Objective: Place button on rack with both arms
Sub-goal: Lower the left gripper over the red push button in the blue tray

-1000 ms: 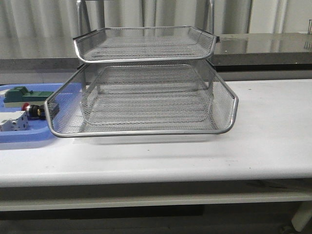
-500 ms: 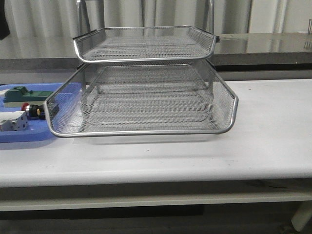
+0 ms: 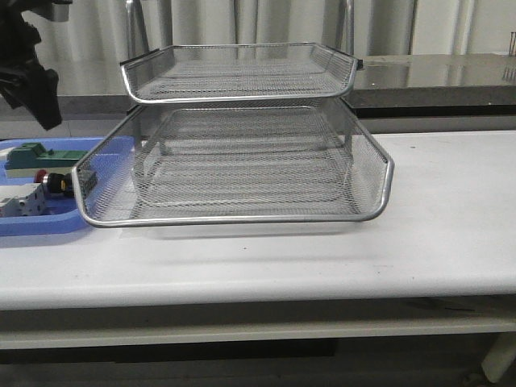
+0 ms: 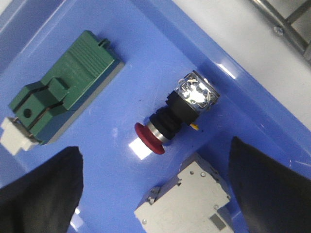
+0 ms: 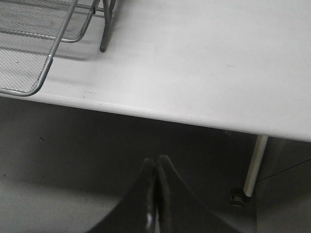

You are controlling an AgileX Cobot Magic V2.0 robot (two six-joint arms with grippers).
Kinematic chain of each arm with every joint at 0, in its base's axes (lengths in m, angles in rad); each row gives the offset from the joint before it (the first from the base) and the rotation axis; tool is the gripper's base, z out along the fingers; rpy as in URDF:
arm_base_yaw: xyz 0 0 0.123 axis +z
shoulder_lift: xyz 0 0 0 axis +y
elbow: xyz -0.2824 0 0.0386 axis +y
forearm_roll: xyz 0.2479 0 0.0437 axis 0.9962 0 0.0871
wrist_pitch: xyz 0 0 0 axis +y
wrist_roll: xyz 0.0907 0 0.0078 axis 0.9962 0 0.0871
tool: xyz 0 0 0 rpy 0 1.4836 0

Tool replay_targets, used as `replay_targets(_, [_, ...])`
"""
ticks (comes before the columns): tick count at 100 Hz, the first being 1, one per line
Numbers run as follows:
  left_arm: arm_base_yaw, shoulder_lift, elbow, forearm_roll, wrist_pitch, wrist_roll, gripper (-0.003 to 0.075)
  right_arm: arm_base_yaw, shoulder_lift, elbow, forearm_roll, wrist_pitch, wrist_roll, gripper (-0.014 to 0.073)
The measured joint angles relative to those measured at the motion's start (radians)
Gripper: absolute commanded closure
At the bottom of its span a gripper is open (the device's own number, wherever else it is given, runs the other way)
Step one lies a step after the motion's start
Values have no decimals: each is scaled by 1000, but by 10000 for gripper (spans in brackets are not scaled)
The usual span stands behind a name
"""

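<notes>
1. The left gripper (image 4: pixel 154 194) is held wide open above a blue tray (image 4: pixel 146 58), with nothing between its fingers (image 4: pixel 41 191). The wide opening is judged to leave room to close over the button.

2. The button (image 4: pixel 172 119) lies on its side on the tray floor, just ahead of the gap between the fingers and nearly centred on it. Its red head points back toward the gripper; its shiny rear block points away.

3. A green block (image 4: pixel 63 87) lies to one side of the button, apart from it. A white breaker (image 4: pixel 187 204) sits close beside the red head, partly between the fingers. The breaker is judged a risk: one finger could catch it on closing.

4. In the front view, the left arm (image 3: pixel 32 68) is seen high over the tray, well clear of it. A descent is judged necessary before any grasp.

5. The rack (image 3: pixel 234 161) stands on the white table (image 3: pixel 451 210) beside the tray, its tiers bare.

6. The right gripper (image 5: pixel 156 194) is closed, fingers pressed together, holding nothing. It hangs off the table's near edge, well apart from the rack, apparently parked until needed.
</notes>
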Motion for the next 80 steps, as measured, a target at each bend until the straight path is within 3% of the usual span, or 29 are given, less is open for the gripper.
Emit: replay_targets(80, [0,203,-100,-92,2,124,143,0,0,0,0,1,0,662])
